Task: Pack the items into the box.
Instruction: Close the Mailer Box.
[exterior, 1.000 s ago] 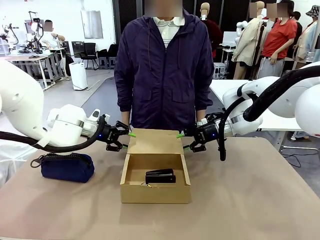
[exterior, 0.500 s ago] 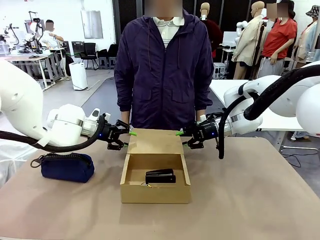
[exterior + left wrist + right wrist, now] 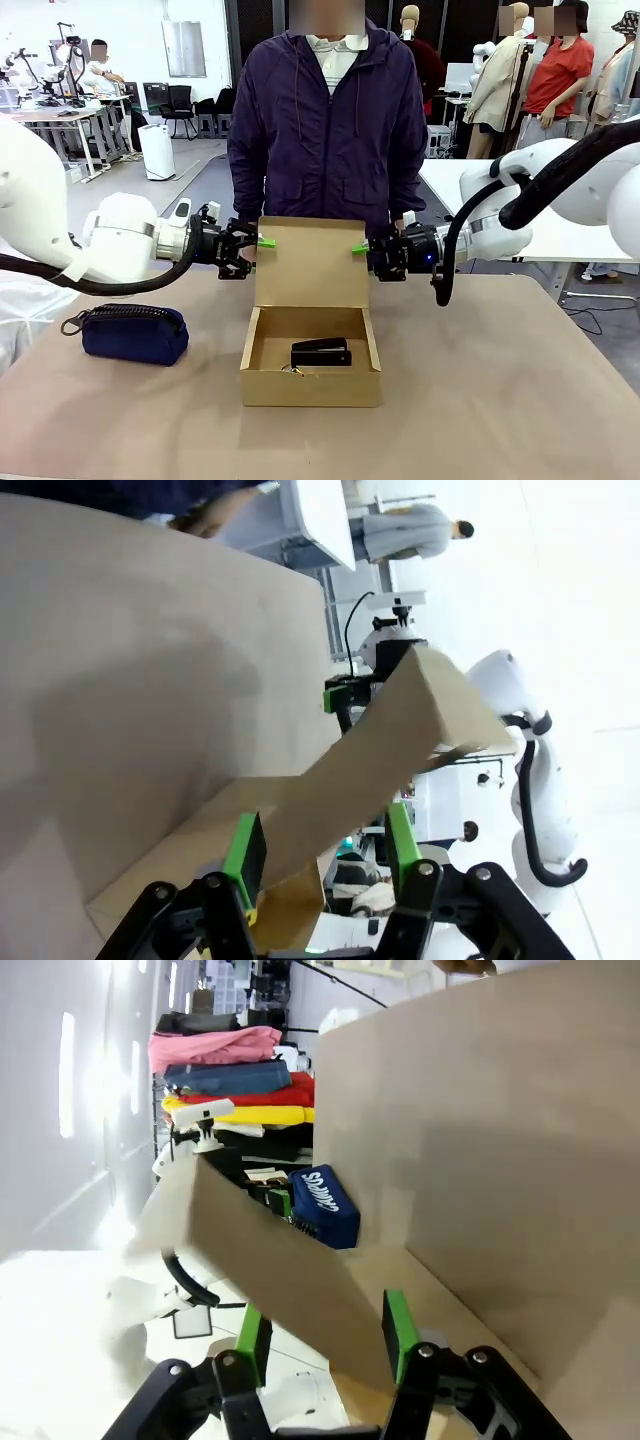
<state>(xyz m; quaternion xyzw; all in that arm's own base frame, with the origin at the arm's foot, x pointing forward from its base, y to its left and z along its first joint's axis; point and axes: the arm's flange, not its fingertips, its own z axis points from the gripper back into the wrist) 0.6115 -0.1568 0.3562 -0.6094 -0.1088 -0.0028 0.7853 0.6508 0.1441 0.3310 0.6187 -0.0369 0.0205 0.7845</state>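
The left gripper [image 3: 262, 241] has its jaws about half closed around the left edge of the lid [image 3: 310, 262]. In the left wrist view, the left gripper [image 3: 322, 850] has one green pad on each side of the thin card lid [image 3: 400, 730], and a gap shows between the lid and a pad. The left arm [image 3: 120, 245] comes in low from the left side and lies nearly flat over the bench [image 3: 520, 390], with its wrist pointing toward the middle. Below that arm, a navy pouch [image 3: 134, 333] lies on the bench, near the box [image 3: 311, 385] but apart from it. The box sits in the middle of the bench, in front of a person [image 3: 325, 130] in a dark jacket. The lid stands up straight at the back of the box. A black stapler [image 3: 320, 352] lies inside the box, on its floor. Something small and yellow peeks out just by the stapler, but it is too small to tell what it is. The right gripper [image 3: 360, 247] has its jaws about half closed on the right edge of the lid. In the right wrist view, the right gripper [image 3: 325, 1335] has its green pads on both sides of the card lid [image 3: 270, 1260]. The right arm [image 3: 500, 225] comes in from the right side and also lies nearly flat, with its wrist pointing toward the middle.
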